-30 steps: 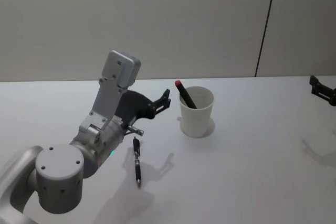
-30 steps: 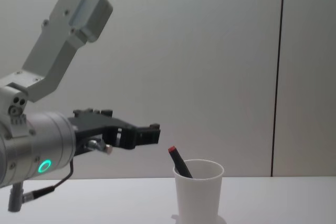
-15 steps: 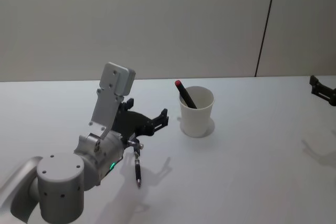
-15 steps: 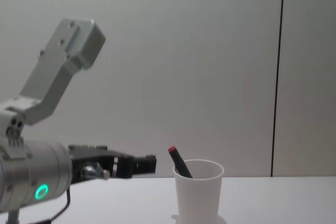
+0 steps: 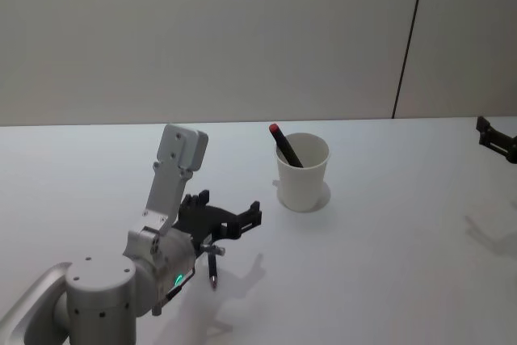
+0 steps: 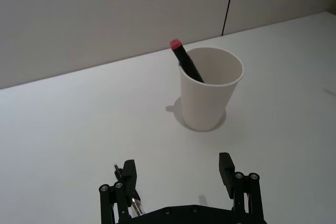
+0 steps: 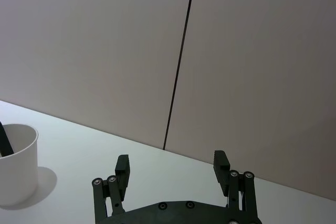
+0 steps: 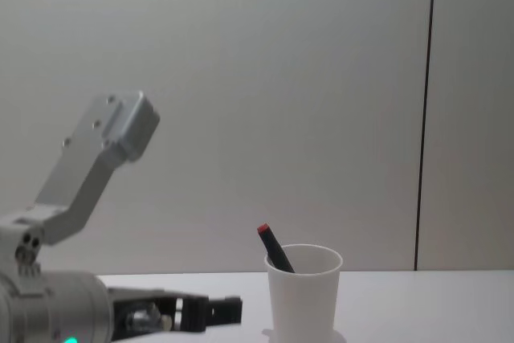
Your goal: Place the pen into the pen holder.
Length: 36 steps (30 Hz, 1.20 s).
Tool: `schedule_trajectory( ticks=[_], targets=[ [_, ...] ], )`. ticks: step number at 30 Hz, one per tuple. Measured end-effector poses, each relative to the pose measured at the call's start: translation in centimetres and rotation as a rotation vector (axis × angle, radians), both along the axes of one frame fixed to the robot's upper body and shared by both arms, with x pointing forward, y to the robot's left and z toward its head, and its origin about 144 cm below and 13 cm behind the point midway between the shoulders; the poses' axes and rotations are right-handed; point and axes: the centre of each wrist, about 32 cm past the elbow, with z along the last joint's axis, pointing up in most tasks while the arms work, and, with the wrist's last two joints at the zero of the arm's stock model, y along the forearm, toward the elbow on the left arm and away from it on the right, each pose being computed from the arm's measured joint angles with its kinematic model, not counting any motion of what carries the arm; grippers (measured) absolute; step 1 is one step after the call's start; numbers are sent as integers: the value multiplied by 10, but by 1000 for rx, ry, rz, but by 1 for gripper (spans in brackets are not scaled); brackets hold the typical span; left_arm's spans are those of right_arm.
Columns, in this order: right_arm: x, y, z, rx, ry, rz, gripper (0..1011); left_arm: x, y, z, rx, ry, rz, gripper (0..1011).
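A dark pen [image 5: 212, 269] lies flat on the white table, its far end hidden under my left gripper [image 5: 229, 208]. That gripper hangs over the pen, open, with nothing between its fingers. In the left wrist view the pen [image 6: 134, 205] shows just beside one finger of the left gripper [image 6: 177, 170]. The pen holder [image 5: 302, 172], a white paper cup, stands upright beyond it and holds a black pen with a red cap [image 5: 283, 144], leaning on the rim. The cup [image 8: 302, 291] and the left gripper [image 8: 218, 311] also show from the chest. My right gripper [image 7: 171, 165] is parked, open.
My right gripper [image 5: 496, 137] sits at the table's far right edge, well away from the cup. A grey wall with a dark vertical seam [image 5: 409, 38] rises behind the table. Bare white tabletop [image 5: 388, 264] lies around the cup and the pen.
My left gripper has dropped almost straight down from above the cup's rim, still well above the table, staying open. The cup, both pens and the right arm have not moved.
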Motion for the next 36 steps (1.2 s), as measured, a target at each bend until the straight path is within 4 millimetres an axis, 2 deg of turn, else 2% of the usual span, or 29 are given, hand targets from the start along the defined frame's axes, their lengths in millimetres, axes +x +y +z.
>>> schedule_trajectory(
  ticks=[16,36],
  targets=[
    [0,0,0,0,0,0,1002,-10,0,-19,-15,129,16,1004],
    [0,0,0,0,0,0,1002,-15,7,-25,59,209,19,1004]
  ],
)
